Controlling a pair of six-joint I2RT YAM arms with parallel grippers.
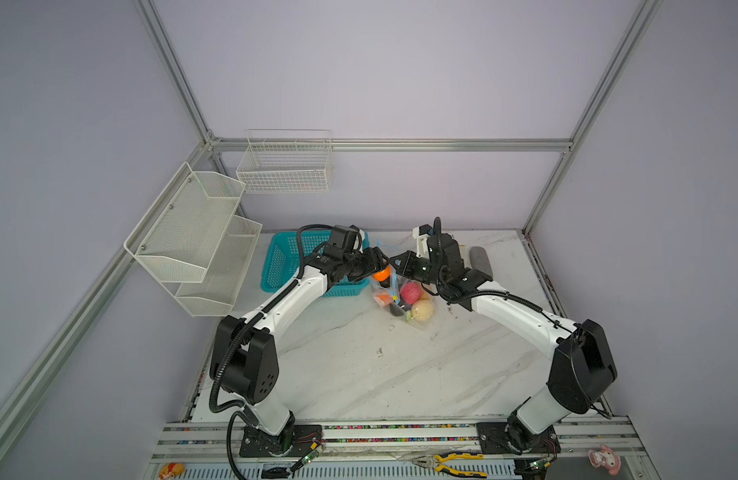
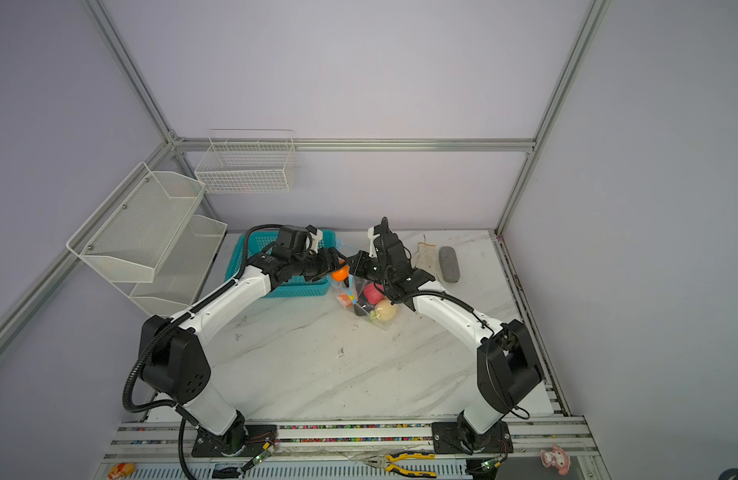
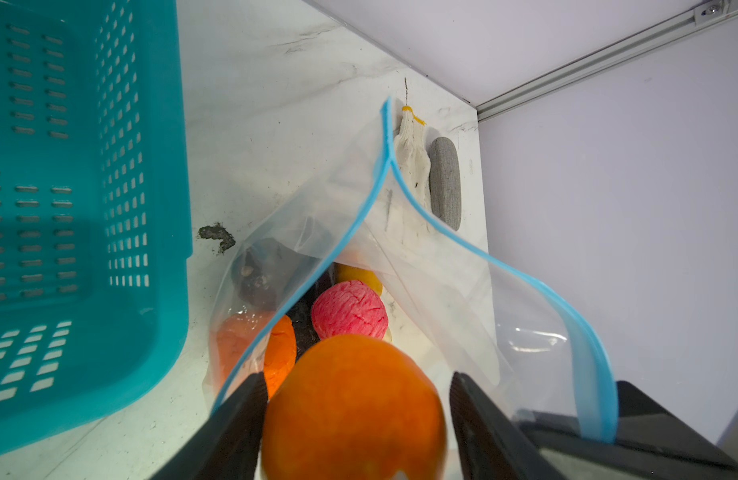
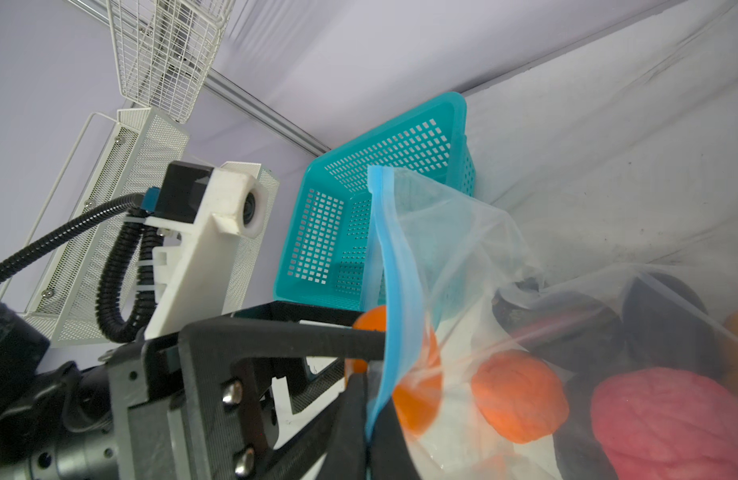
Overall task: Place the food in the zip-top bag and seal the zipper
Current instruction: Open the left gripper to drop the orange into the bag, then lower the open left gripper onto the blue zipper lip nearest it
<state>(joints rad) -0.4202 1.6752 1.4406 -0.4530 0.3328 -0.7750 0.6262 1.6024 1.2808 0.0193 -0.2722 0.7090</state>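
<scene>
The clear zip-top bag (image 1: 421,322) lies mid-table with its mouth held up between both arms. My right gripper (image 4: 369,415) is shut on the light-blue zipper (image 4: 394,266) strip at one side of the mouth. An orange ball (image 3: 355,407) sits between the fingers of my left gripper (image 3: 357,378) at the open mouth. Both fingers grip it and hold it up. Inside the bag lie a pink ball (image 3: 350,309), an orange lump (image 3: 280,349), a dark lump (image 3: 259,270) and a cream ball (image 1: 422,309).
A teal mesh basket (image 1: 284,266) stands just left of the bag, under my left arm. A grey oblong (image 1: 480,259) and a cloth glove (image 2: 424,255) lie at the back right. White wire racks (image 1: 201,237) hang on the left wall. Pliers (image 1: 454,461) rest on the front rail.
</scene>
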